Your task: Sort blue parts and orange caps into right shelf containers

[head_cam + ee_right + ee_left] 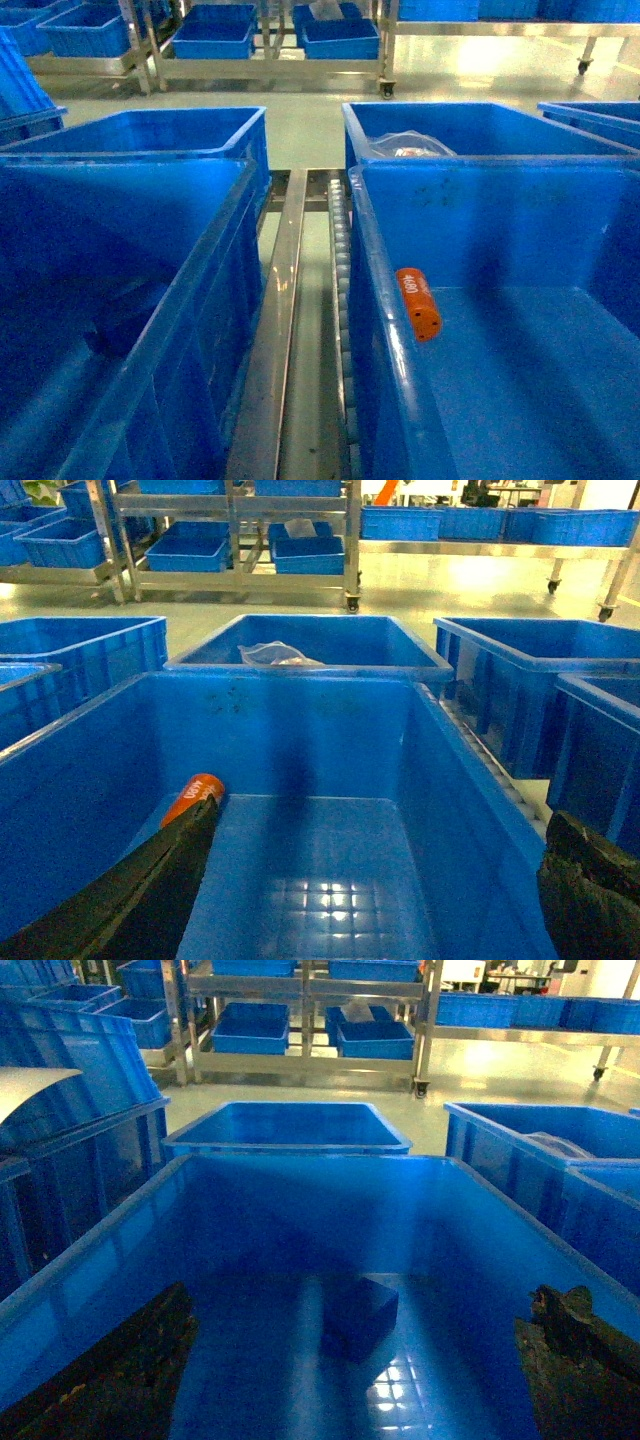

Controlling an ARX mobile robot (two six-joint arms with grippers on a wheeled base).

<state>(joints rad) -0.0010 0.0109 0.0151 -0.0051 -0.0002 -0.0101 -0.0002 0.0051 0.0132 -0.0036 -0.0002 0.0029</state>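
Right gripper [365,900] hangs spread wide and empty over its blue crate [470,780] — orange cap [195,795] apparently against the left wall.

Crates [560,230] are all bright blue. The cap [418,302] is orange with white marking along its side. Part [358,1315] is dark blue. Fingers [130,900] look black, floor [300,125] pale green, shelving [270,65] silvery metal.

Left pincer [355,1360] spread wide, fingers [120,1380] at the frame's lower corners; right pincer [370,890] likewise agape.
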